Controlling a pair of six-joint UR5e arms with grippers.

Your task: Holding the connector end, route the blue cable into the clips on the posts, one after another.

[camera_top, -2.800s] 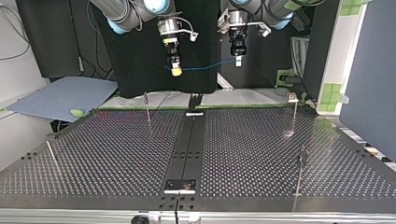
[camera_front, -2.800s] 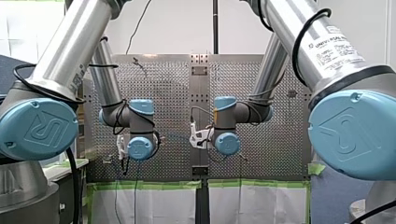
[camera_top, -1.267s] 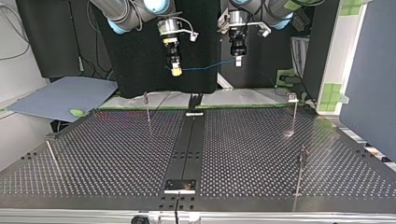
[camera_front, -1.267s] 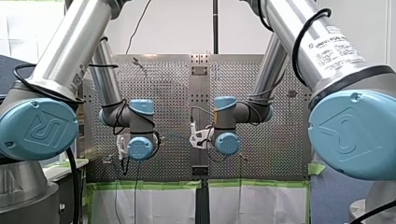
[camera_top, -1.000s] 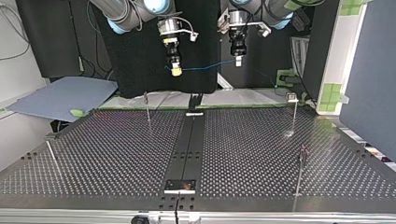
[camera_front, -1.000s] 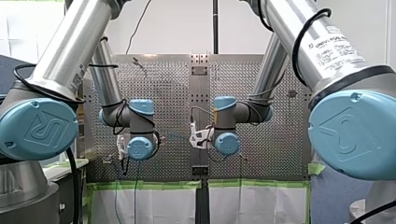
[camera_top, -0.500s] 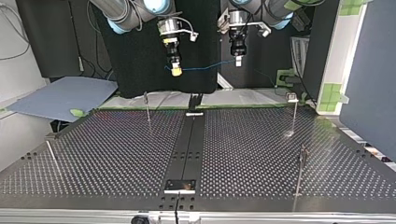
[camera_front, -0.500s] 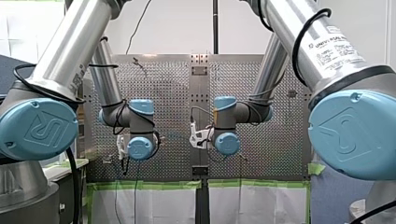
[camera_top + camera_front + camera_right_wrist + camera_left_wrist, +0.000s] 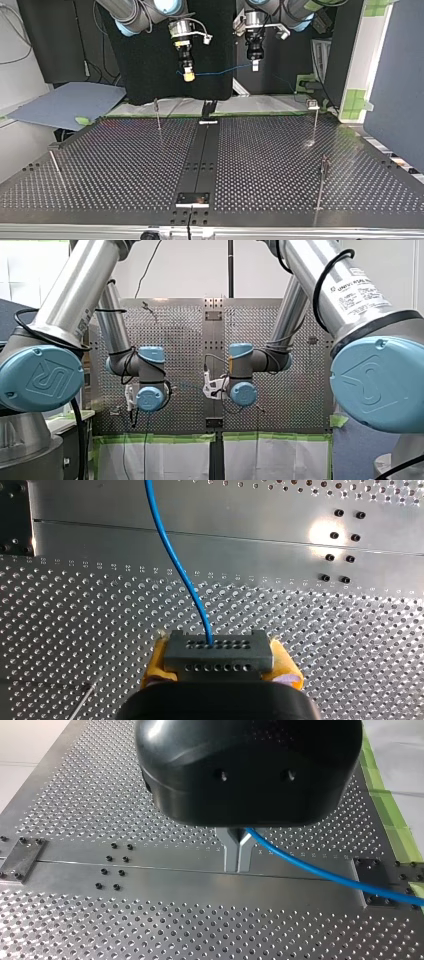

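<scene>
Here, in the top view, both grippers hang in the air beyond the far edge of the surface (image 9: 125, 165), with the cable (image 9: 220, 71) strung nearly level between them; it sags only a little. The right gripper (image 9: 188, 76), at that view's left, is clamped on the connector (image 9: 218, 650); its yellow pads (image 9: 156, 660) press the two sides of the grey block. The cable leaves one of the holes in the block's face and curves off ahead over the perforated plate.

The left gripper (image 9: 255, 65), at the top view's right, has its metal fingers (image 9: 229, 852) closed together on the cable. The blue line comes out from between them close under the black body and runs off to one side, above the smooth strip (image 9: 165, 875) that crosses the surface.

Four thin posts stand on the surface in the top view: a far left post (image 9: 158, 116), a far right post (image 9: 316, 122) with a small pale clip (image 9: 313, 105) at its top, a near right post (image 9: 321, 187) and a leaning near left post (image 9: 55, 167). The cable hangs well apart from all four, higher and farther back. A blue-grey sheet (image 9: 65, 102) lies beyond the surface's far left corner. In the front view the wrists hide both grippers.
</scene>
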